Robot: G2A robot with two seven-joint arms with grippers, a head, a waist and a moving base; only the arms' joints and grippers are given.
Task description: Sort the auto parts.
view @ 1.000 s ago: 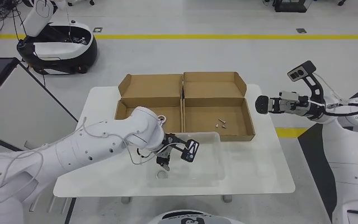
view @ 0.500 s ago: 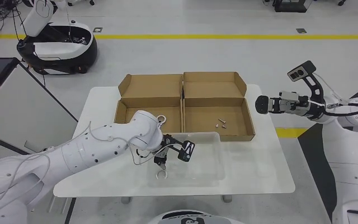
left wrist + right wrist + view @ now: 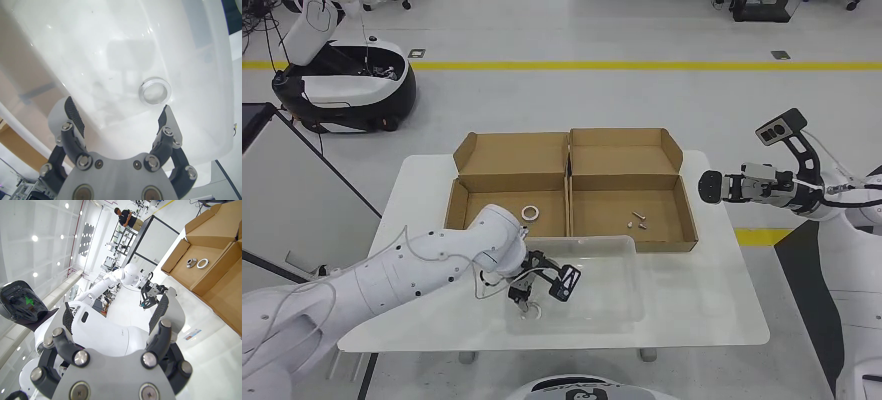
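A silver metal ring [image 3: 155, 93] lies flat on the floor of a clear plastic bin [image 3: 612, 300] at the table's front. My left gripper [image 3: 117, 103] hangs open just above the bin floor, and the ring sits close beyond one fingertip. From above, the left gripper [image 3: 523, 296] is over the bin's left end, beside the ring [image 3: 531, 312]. My right gripper [image 3: 710, 186] stands open with nothing in it, off the table's right side, level with the boxes.
Two open cardboard boxes stand side by side behind the bin. The left box [image 3: 474, 195] holds a ring [image 3: 202, 263] and a flanged hub [image 3: 190, 262]. The right box [image 3: 682, 215] holds small screws [image 3: 639, 219].
My left gripper has moved toward the table's front and left inside the bin, closer to the ring, uncovering the ring in the left box. The right arm has not moved.
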